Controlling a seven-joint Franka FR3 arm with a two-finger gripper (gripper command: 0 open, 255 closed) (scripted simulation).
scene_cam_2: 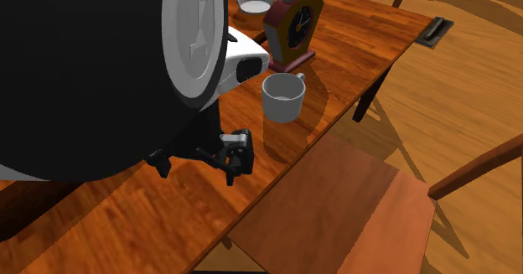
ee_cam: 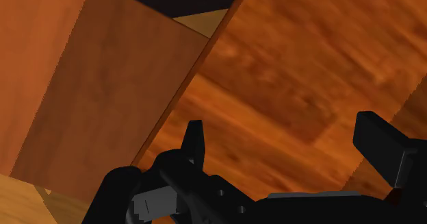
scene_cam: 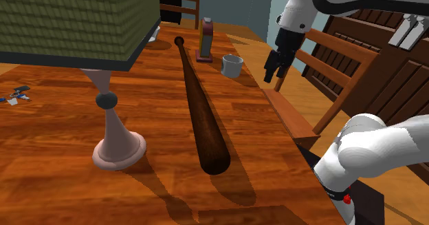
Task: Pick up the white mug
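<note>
Item: mug point(scene_cam: 232, 65), pale grey-white, upright on the worktop point(scene_cam: 158, 141) near its far edge, just beside a mantel clock point(scene_cam_2: 293, 21).
Handling, judged: light, rigid, smooth, chippable. Take it across one wall at the rim.
Markings: none on the mug; the arm reads "FRANKA E", cut off.
End effector point(scene_cam: 276, 74): fingers apart, empty, hovering near the worktop's edge, apart from the mug.

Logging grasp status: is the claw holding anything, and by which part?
Nothing is held: the black two-finger claw stands open over the brown wooden table, apart from the white mug.
</note>
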